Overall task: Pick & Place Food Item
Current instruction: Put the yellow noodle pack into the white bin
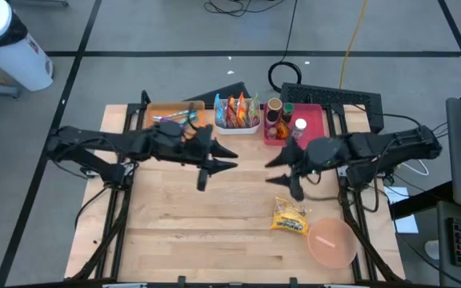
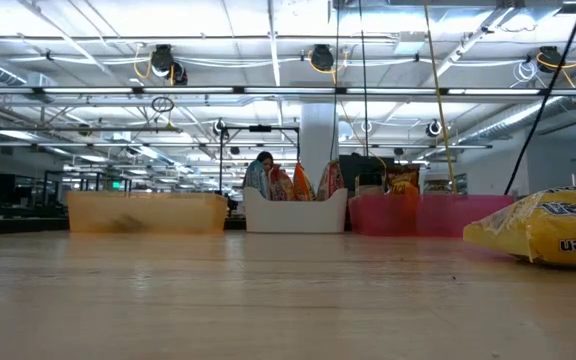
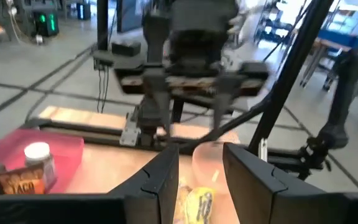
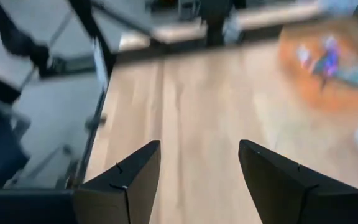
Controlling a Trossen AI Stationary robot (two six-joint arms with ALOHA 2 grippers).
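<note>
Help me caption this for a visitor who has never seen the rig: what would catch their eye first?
Probably the two dark arms meeting over the middle of the wooden table, the left gripper and right gripper facing each other, both open and empty. Next, the yellow ramen packet lying near the right arm, with a pink bowl just beyond it toward the table's corner. Along the far edge sit an orange bin, a white bin of snacks and a red bin.
</note>
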